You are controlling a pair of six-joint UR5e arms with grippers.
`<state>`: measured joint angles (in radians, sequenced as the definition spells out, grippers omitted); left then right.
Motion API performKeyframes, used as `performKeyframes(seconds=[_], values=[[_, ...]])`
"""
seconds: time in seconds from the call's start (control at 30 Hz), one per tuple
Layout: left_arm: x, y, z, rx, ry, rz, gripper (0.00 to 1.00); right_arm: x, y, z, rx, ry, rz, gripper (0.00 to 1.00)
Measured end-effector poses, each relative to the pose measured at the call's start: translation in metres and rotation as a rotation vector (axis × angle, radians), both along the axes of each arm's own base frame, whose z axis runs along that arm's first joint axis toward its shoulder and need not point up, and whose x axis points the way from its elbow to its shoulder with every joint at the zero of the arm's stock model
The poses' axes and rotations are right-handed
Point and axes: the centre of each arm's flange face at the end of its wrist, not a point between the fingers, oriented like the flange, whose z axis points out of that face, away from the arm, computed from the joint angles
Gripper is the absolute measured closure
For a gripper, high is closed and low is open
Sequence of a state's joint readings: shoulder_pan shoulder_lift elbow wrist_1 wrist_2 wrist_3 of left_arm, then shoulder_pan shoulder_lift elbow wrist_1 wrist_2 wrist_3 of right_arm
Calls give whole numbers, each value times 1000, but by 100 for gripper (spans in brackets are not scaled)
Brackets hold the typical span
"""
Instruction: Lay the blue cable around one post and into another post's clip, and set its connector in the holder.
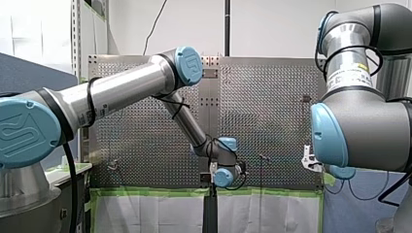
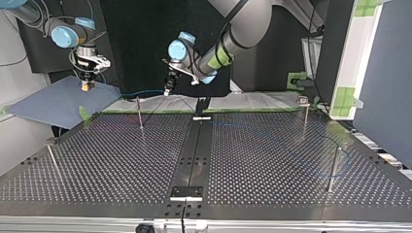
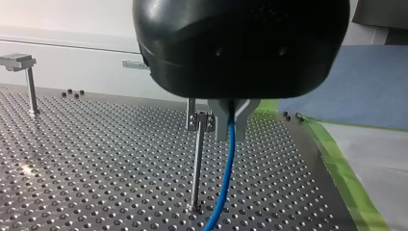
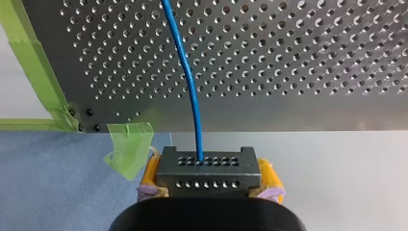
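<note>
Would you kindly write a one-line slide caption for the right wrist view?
My right gripper clamps the grey connector, its blue cable running out over the perforated table.

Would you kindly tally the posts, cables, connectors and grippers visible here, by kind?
posts: 4
blue cable: 1
connector: 1
grippers: 2, left gripper and right gripper
Total: 8
</note>
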<state>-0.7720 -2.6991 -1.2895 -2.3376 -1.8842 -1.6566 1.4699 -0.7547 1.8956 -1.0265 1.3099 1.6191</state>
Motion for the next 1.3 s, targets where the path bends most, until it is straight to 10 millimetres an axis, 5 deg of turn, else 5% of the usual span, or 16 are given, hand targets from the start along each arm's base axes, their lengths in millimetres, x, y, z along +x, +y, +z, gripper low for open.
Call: performKeyframes(seconds=[0.5, 1.3], values=[[0, 1, -1, 7, 4, 0, 100, -3, 4, -19, 18, -1, -9, 100], [13, -2, 3, -12, -11, 6, 100, -7, -9, -13, -17, -11, 0, 100]])
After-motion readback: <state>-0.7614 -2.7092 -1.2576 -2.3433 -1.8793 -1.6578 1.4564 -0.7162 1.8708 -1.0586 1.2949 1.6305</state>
